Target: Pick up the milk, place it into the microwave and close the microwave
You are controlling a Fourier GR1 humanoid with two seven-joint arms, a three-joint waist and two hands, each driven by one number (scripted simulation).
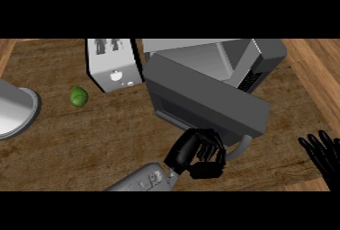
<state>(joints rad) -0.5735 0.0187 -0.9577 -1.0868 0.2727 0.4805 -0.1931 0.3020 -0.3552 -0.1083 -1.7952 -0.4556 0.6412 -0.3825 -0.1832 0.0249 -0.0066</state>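
Left hand is at the front edge of the microwave door, near the handle, fingers curled; can't tell whether they wrap the handle or just press on the door, and no carton shows in them. The door stands partly swung, cavity open behind it. No milk is in view; the white thing upright on the counter, touching or just beside the microwave's left side, is a toaster, so the milk is likely already inside. Risk one: shutting the door now leaves the milk out and the task fails. Risk two: the toaster sits right against the casing; a sideways shove on the microwave from the door push could tip it. Risk three: curled fingers could slide off the door edge or catch under it. Right hand rests open at the right edge, fingers up. A lime and a grey pot lie well to the left, out of the way.
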